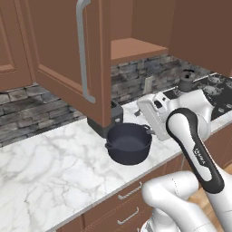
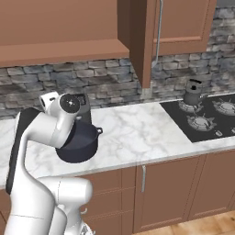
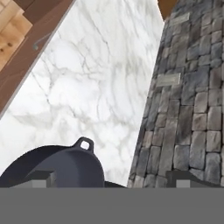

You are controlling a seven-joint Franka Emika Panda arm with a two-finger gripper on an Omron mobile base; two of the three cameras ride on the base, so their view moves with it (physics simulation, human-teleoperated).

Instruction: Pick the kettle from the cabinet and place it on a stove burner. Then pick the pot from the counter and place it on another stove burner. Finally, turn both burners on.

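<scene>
The dark round pot [image 1: 129, 142] sits on the white marble counter [image 1: 50, 167], with one loop handle [image 3: 85, 143] showing in the hand view. My gripper [image 3: 112, 180] is open and holds nothing. Its left fingertip [image 3: 41, 178] hangs over the pot [image 3: 57, 168], and the right one is off toward the stone wall. My white hand [image 1: 153, 113] hovers just right of the pot. The small grey kettle [image 1: 186, 81] stands on a back burner of the black cooktop [image 2: 206, 120]. My arm hides part of the pot [image 2: 80, 142] in the right base view.
The brown cabinet door [image 1: 68, 54] stands open over the counter, its shelf [image 1: 133, 47] bare. A black toaster [image 1: 116, 112] sits behind the pot against the stone backsplash [image 3: 188, 96]. Wooden drawers [image 1: 127, 199] run below the counter edge.
</scene>
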